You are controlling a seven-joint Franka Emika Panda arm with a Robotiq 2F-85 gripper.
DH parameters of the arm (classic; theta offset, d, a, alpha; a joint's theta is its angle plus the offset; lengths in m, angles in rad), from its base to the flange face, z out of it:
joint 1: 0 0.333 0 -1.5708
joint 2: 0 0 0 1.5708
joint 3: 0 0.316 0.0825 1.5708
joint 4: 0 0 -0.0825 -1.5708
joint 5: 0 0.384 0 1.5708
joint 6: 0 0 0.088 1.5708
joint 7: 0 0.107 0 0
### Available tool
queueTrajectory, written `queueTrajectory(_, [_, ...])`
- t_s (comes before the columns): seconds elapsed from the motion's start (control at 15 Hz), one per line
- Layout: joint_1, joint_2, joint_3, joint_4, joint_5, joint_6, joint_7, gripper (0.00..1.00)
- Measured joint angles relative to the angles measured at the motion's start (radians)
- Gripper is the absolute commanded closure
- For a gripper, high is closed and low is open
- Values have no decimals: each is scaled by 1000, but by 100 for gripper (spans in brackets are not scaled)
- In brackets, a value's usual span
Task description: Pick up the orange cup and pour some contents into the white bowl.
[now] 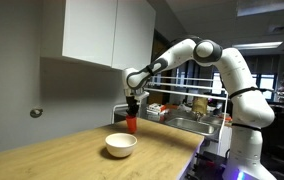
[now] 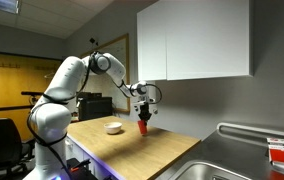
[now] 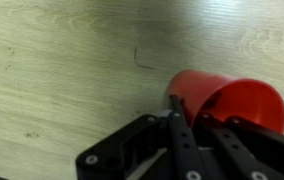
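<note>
One orange cup (image 3: pixel 232 100) fills the right of the wrist view, red-orange and plain, its open mouth turned toward the right edge. In both exterior views it sits low over the wooden counter (image 1: pixel 52 150), upright or nearly so. Whether its base rests on the wood or hangs just above it cannot be told at this size.

The gripper (image 3: pixel 192 118) comes down on the cup from above. Its dark fingers (image 3: pixel 178 112) stand close together against the cup's wall near the rim and appear clamped on it, though the exact contact is partly hidden.

The white bowl (image 1: pixel 121 145) stands on the counter near the cup but apart from it, closer to the front edge in an exterior view, and what it holds cannot be seen. Beyond them the arm (image 2: pixel 77 72) reaches in from the counter's end, a white cabinet (image 2: pixel 197 40) hangs on the wall above, and a steel sink (image 2: pixel 242 150) lies further along.

As a judgement, the grasp looks made, and the lift is at most barely begun. Carrying the cup over the bowl and tipping it are left to do.
</note>
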Motion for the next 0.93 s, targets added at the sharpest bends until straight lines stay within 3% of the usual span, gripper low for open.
queueTrajectory(0.4, [98, -175, 34, -223, -209, 37, 120, 98])
queueTrajectory(0.93, [225, -250, 182, -376, -447, 55, 422, 98])
